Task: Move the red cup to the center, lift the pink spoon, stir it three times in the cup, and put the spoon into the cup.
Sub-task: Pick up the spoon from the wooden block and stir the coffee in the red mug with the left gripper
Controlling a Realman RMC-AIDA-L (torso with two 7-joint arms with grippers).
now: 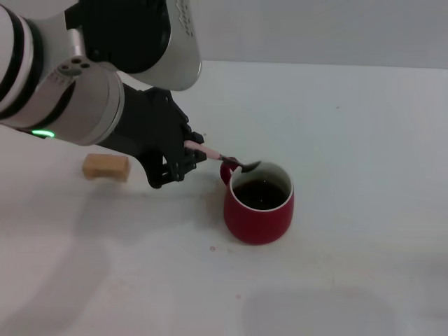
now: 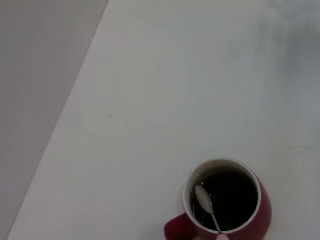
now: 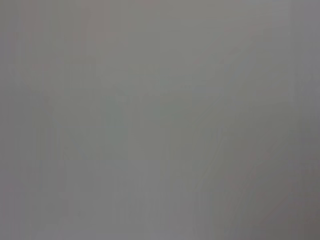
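The red cup (image 1: 259, 206) stands on the white table near the middle, holding dark liquid, its small handle toward my left gripper. My left gripper (image 1: 190, 152) is shut on the pink spoon (image 1: 210, 153) by its pale pink handle, just left of the cup. The spoon's grey bowl (image 1: 250, 166) reaches over the cup's far-left rim. In the left wrist view the cup (image 2: 225, 202) shows from above with the spoon's metal bowl (image 2: 203, 199) over the liquid. The right gripper is out of view.
One tan rectangular block (image 1: 106, 167) lies on the table left of the gripper, partly under my left arm. The white table (image 1: 364, 126) extends to the right and far side of the cup. The right wrist view shows only plain grey.
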